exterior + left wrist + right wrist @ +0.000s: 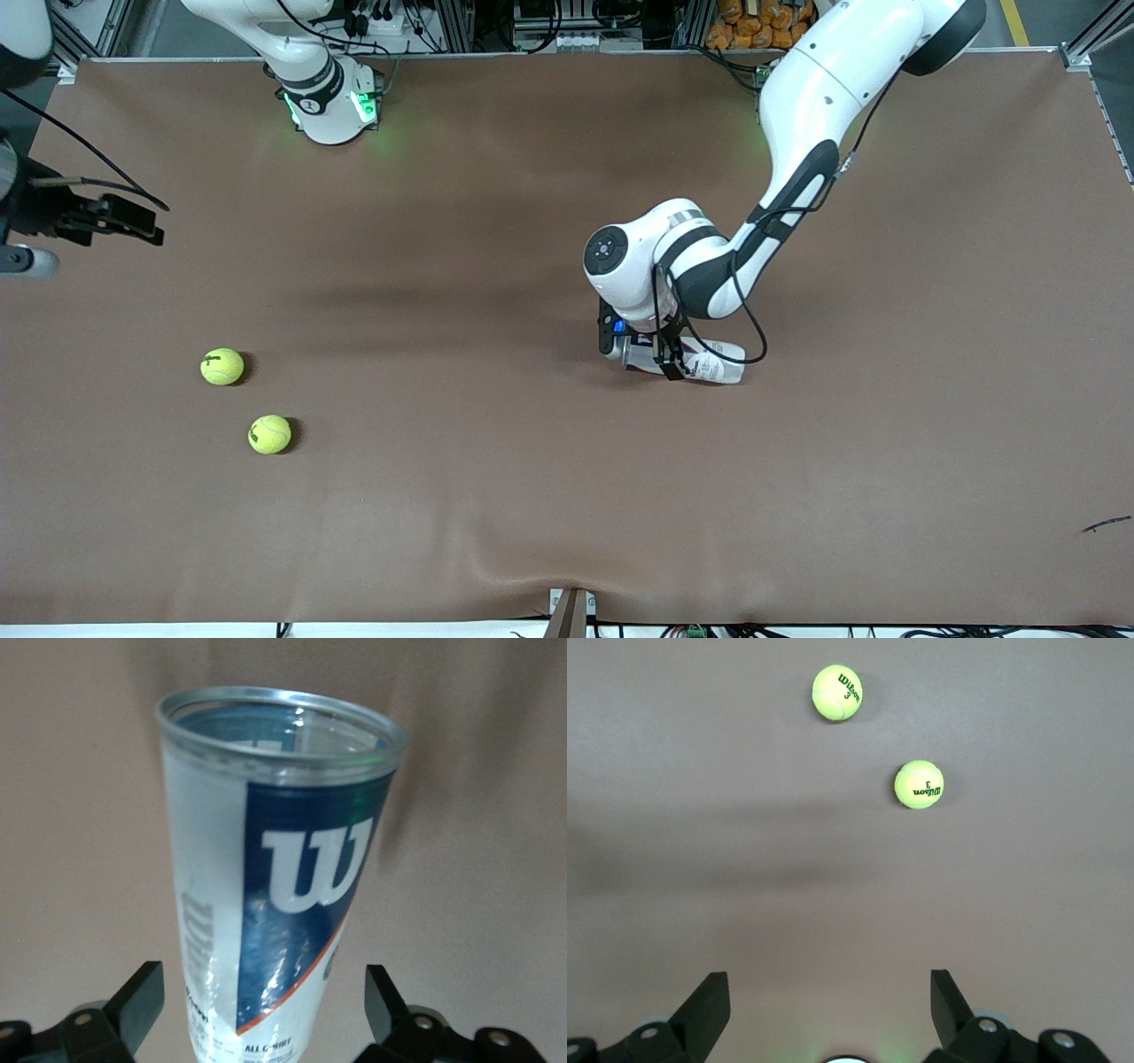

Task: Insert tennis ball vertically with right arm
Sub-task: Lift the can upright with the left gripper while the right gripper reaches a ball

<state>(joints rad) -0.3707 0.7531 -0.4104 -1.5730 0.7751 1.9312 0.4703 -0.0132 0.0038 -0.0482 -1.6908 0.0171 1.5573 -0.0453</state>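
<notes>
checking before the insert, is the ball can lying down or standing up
Lying down: the can rests on its side on the table, with the left hand open around it.

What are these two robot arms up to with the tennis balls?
The left gripper is down at a Wilson ball can lying mid-table, jaws open on either side of it. The right gripper, jaws open and empty, hangs high above the table. Two tennis balls sit untouched on the brown table.
</notes>
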